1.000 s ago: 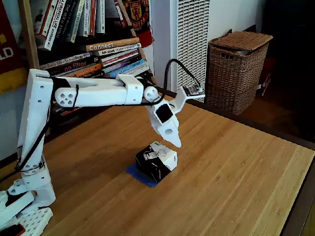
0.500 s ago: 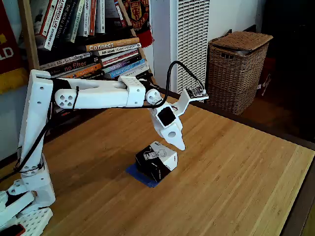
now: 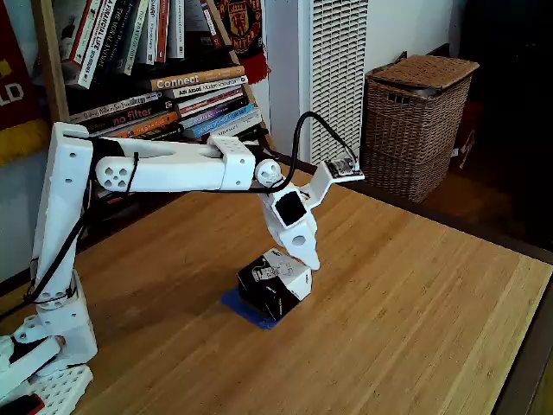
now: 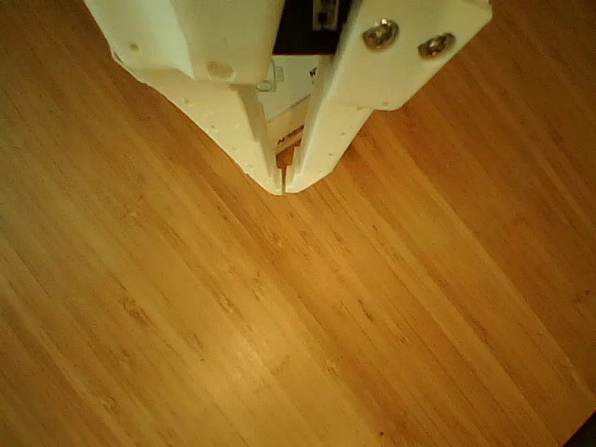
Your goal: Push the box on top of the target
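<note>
The box (image 3: 275, 284), a small black and white carton, sits on the wooden table (image 3: 406, 320) over the target (image 3: 239, 305), of which a blue tape corner shows at the box's lower left. My white gripper (image 3: 310, 262) points down with its tip at the box's upper right edge; whether it touches I cannot tell. In the other view the gripper (image 4: 284, 186) is shut, its fingertips (image 4: 307, 158) meeting with only a thin slit and nothing between them. A strip of the box (image 4: 291, 82) shows behind the fingers.
A wicker basket (image 3: 419, 121) stands beyond the table's far right edge. A bookshelf (image 3: 173, 95) and a white slatted unit (image 3: 337, 60) are behind the arm. The arm's base (image 3: 43, 346) is at the left front. Bare wood lies right of the box.
The gripper swung slightly right and a little down, then came back, lower and closer to the box's upper right edge. The box has stayed in place on the blue tape.
</note>
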Robot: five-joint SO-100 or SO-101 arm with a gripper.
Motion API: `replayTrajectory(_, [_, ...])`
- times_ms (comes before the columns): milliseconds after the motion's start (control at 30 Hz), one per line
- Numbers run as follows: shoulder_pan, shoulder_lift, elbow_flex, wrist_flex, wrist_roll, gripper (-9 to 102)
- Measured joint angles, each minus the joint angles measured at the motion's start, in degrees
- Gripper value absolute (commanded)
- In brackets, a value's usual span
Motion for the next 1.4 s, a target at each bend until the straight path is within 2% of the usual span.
replayTrajectory(767, [-1.32,1.49,1.14,1.67,0.35,0])
replayTrajectory(1400, [-3.25,2.2,-0.88,9.4,1.93,0])
